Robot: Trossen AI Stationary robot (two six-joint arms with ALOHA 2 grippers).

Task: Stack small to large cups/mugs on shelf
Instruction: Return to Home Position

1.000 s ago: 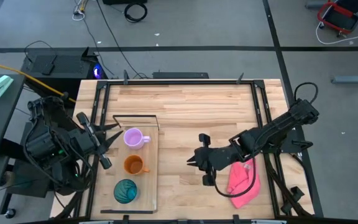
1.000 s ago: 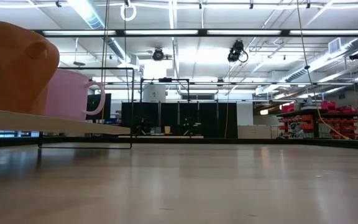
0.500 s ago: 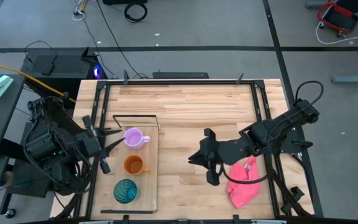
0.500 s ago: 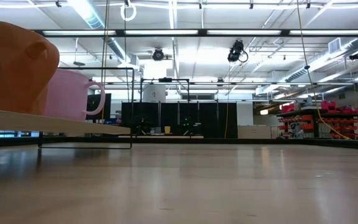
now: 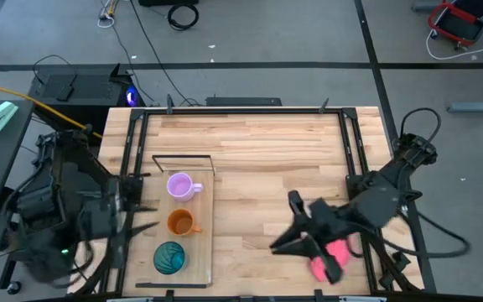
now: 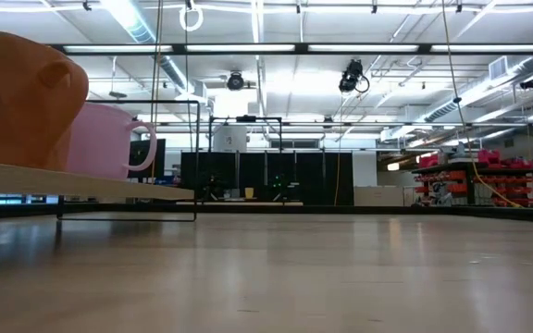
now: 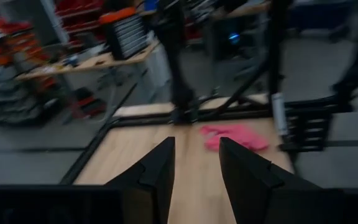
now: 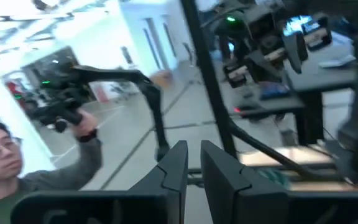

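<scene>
Left end effector (image 5: pixel 137 216) is noted at the left edge of the worktop (image 5: pixel 267 143), beside the shelf (image 5: pixel 201 252), with its fingers (image 7: pixel 157 171) held apart and nothing gripped. Right end effector (image 5: pixel 285 225) is recorded above the near right part of the worktop, at the pink cloth (image 5: pixel 339 248). Only a narrow gap is seen between its fingers (image 8: pixel 176 163), and nothing is held.

All three vessels are found upright in a single row on the shelf, each standing apart from the next. The teal cup (image 5: pixel 170 257) is placed nearest the front edge. The orange mug (image 5: pixel 179 222) is set behind it in the middle. The lilac mug (image 5: pixel 181 185) is positioned farthest back, close to the black wire frame (image 5: pixel 183 157) at the shelf's far end. Both mug handles are turned towards the worktop's centre. In the low view, the two mugs are seen raised on the board above the worktop. Beyond the worktop, a person (image 8: pixel 17 180) with one arm raised is observed in the right wrist view.
</scene>
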